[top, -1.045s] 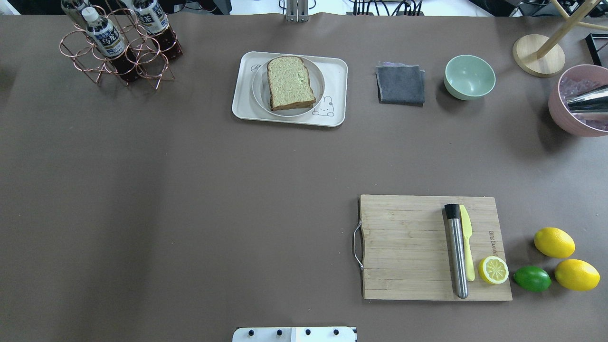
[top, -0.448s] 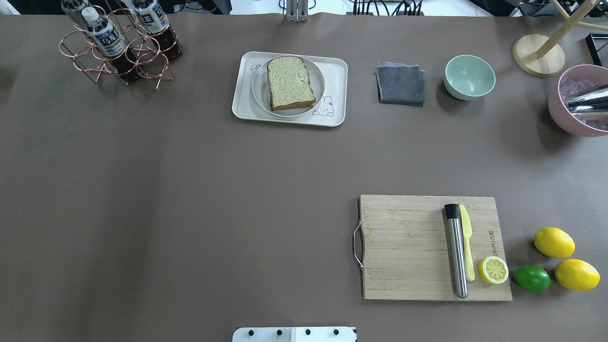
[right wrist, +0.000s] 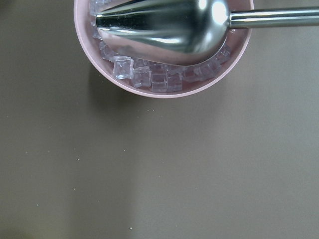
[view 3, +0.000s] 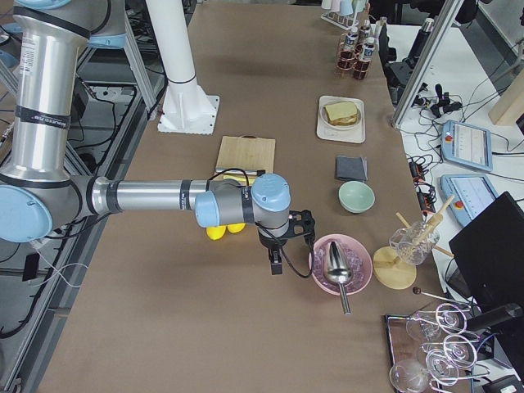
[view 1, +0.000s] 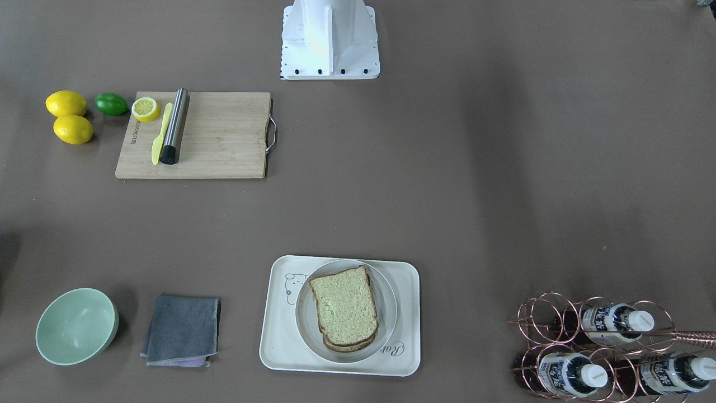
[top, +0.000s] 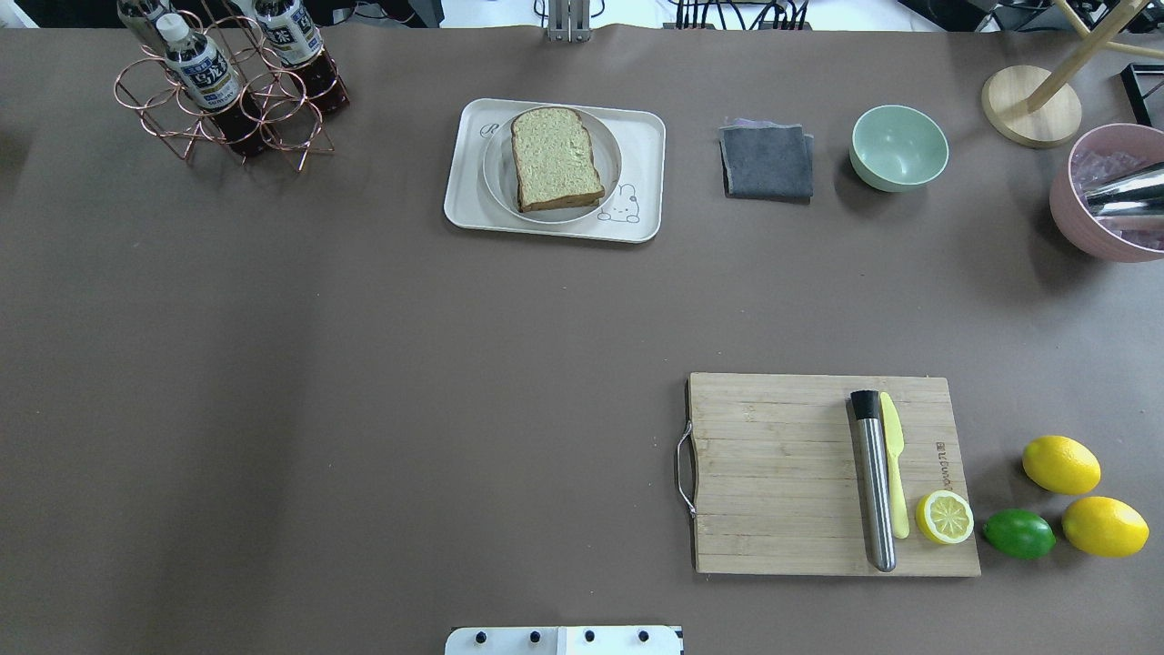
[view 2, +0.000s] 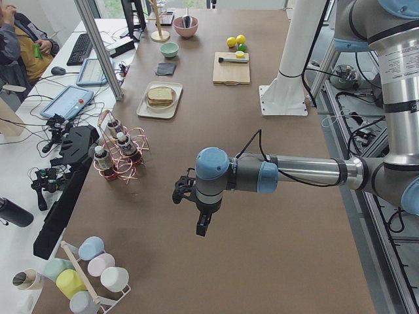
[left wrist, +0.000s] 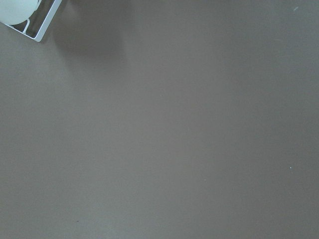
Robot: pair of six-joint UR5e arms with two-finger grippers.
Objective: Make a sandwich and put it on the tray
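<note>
One sandwich (top: 555, 156) sits on a round plate (top: 497, 177) on the tray (top: 644, 136), far centre of the table. There are also two lemons (top: 1060, 464), one lime (top: 1018, 533) and three bottles (view 1: 607, 323). Only the side views catch the left gripper (view 2: 202, 226) and right gripper (view 3: 277, 266), and it's impossible to tell if their fingers are spread or pressed together.

overhead cam looking forward and down, front cam opposite facing back steeply, both share the tray (top: 641, 136) and cutting board (top: 773, 473), side cams at either end of the table (view 2: 275, 261), wrist cams right up close on it
</note>
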